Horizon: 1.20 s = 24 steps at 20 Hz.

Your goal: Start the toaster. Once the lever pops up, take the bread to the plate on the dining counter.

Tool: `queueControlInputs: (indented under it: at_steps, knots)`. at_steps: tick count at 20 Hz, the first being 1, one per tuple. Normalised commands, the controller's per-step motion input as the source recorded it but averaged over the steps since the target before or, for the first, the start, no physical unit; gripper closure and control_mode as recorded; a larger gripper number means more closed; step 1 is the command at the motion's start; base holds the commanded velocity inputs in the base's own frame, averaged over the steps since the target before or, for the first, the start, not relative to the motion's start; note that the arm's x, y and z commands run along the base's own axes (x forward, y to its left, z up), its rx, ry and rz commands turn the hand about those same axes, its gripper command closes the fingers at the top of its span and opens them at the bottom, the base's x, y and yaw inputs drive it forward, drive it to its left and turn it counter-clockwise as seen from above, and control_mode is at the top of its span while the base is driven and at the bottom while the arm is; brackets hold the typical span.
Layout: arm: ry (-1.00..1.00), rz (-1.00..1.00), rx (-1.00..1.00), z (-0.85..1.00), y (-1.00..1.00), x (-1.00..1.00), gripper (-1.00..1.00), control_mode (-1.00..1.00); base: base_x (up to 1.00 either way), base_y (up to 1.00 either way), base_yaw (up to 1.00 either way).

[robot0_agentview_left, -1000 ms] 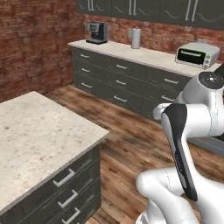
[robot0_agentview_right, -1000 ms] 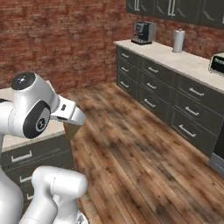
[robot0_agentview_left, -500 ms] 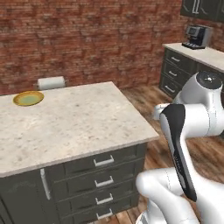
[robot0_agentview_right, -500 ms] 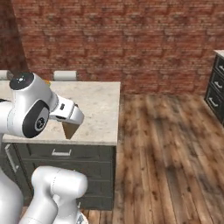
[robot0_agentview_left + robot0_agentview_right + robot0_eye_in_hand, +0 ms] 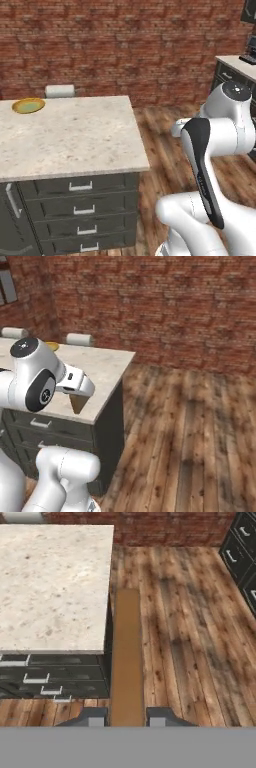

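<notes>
My gripper [image 5: 127,718] is shut on the bread [image 5: 125,657], a brown slice seen edge-on that reaches forward over the wooden floor, just off the corner of the dining counter [image 5: 50,587]. In the right base view the bread [image 5: 78,404] hangs under the white hand, by the near right edge of the dining counter [image 5: 102,367]. The plate [image 5: 28,105], yellow-rimmed with an olive centre, lies at the far left of the dining counter [image 5: 75,135]; a sliver of the plate [image 5: 52,346] peeks from behind my arm. The toaster is out of view.
Dark drawers [image 5: 80,205] front the counter's base. White chair backs [image 5: 60,91] [image 5: 80,339] stand beyond it against the brick wall. Open wooden floor [image 5: 190,431] lies to the right. More dark cabinets [image 5: 240,552] line the far right.
The base has turned, so the whole scene has swung: the dining counter and plate have come into view and now lie ahead. The bread stays in the shut gripper.
</notes>
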Motion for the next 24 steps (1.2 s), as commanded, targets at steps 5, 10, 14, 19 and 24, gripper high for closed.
queueControlInputs:
  at_steps: [5, 10, 14, 19, 24]
  knots:
    - [0.00, 0.00, 0.00, 0.00, 0.00, 0.00, 1.00, 1.00, 0.66, -1.00, 0.29]
    - [0.00, 0.00, 0.00, 0.00, 0.00, 0.00, 1.00, 1.00, 0.98, -1.00, 0.19]
    - [0.00, 0.00, 0.00, 0.00, 0.00, 0.00, 1.00, 1.00, 1.00, -1.00, 0.18]
    - [0.00, 0.00, 0.00, 0.00, 0.00, 0.00, 1.00, 1.00, 1.00, -1.00, 0.21]
    - [0.00, 0.00, 0.00, 0.00, 0.00, 0.00, 1.00, 1.00, 1.00, -0.99, 0.23]
